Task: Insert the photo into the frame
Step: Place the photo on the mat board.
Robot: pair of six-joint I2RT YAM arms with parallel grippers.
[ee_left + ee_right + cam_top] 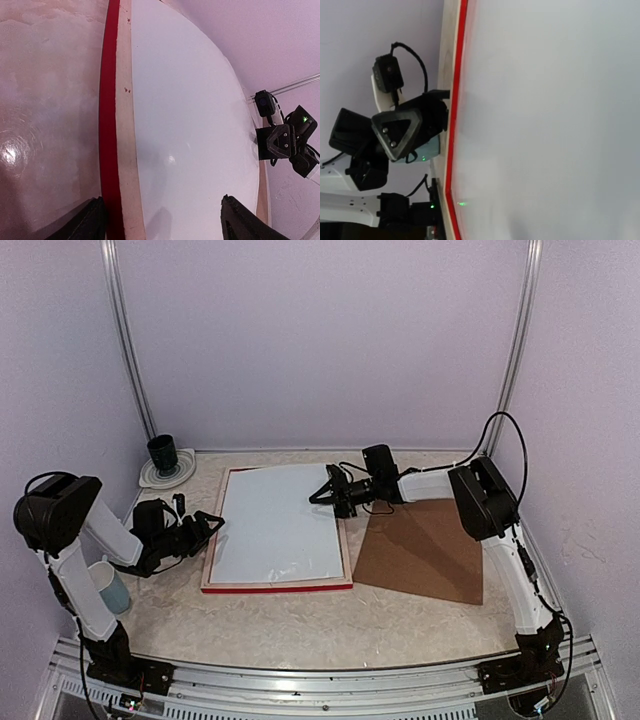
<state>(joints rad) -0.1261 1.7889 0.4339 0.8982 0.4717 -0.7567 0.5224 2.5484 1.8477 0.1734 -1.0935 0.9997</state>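
The frame (pixel 275 587) lies flat in the middle of the table, its red edge and pale wood rim (pixel 109 125) showing. A white sheet (pixel 280 520) fills its inside. The photo's printed picture shows in no view, and I cannot tell what the white sheet is. My left gripper (pixel 205 525) is open at the frame's left side, its fingertips (pixel 235 215) straddling the left rail with nothing between them. My right gripper (pixel 322 490) hovers over the frame's far right rail with its fingers spread and holds nothing. In its own view the white sheet (pixel 545 125), the red edge (pixel 455 125) and my left arm show.
A brown backing board (pixel 420 550) lies right of the frame, under the right arm. A dark cup on a white dish (pixel 163 455) stands at the back left. A pale blue cup (pixel 112 588) sits by the left arm's base. Walls close in on three sides.
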